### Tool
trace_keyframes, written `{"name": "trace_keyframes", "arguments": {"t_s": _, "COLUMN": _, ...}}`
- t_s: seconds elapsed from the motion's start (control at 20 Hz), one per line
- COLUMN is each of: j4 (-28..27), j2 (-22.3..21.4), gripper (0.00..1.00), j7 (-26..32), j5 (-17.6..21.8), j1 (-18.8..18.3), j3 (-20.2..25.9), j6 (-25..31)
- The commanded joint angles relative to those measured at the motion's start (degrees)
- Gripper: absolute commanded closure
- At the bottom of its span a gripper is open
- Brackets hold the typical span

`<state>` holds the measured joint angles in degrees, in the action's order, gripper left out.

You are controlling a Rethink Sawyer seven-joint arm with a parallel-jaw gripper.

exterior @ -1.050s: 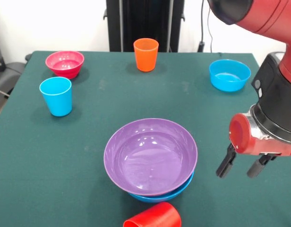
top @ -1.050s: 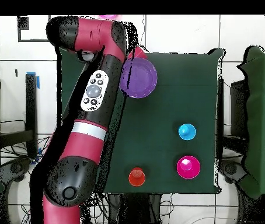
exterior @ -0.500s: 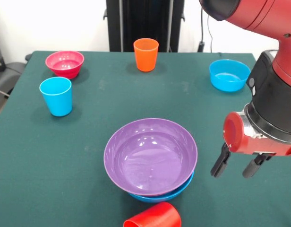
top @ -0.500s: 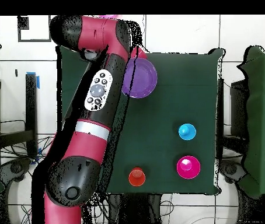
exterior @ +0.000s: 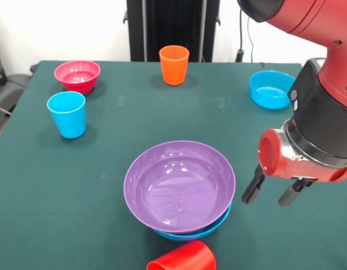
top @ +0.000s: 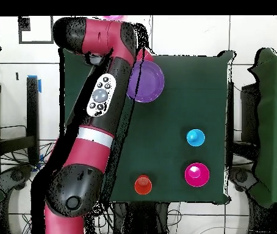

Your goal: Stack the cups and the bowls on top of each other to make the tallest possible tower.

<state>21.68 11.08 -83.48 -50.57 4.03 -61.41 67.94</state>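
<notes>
Beside the purple bowl, just to its right in the front view, the gripper hangs with its fingers spread and empty. That bowl sits nested on a blue bowl. A red cup lies on its side in front; the other cups and bowls stand apart on the green table.

Pretty clearly a robotics lab I'm working in. My table has a dark green cloth thrown over it, sitting on a pale tiled floor with loose cables trailing around. There's blue tape stuck on the tiles and a plain white wall behind.
</notes>
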Motion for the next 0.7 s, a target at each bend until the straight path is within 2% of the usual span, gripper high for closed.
{"name": "trace_keyframes", "arguments": {"t_s": 0.05, "j4": 7.65, "j2": 0.59, "gripper": 0.00, "j7": -6.63, "j5": 7.18, "j1": 1.92, "j3": 5.27, "j6": 7.22}}
{"name": "trace_keyframes", "arguments": {"t_s": 0.35, "j4": 10.70, "j2": -1.12, "gripper": 0.00, "j7": -7.37, "j5": 8.87, "j1": 2.76, "j3": 6.64, "j6": 6.83}}
{"name": "trace_keyframes", "arguments": {"t_s": 0.7, "j4": 11.97, "j2": -0.10, "gripper": 0.00, "j7": -9.42, "j5": 9.67, "j1": 3.04, "j3": 6.92, "j6": 4.65}}
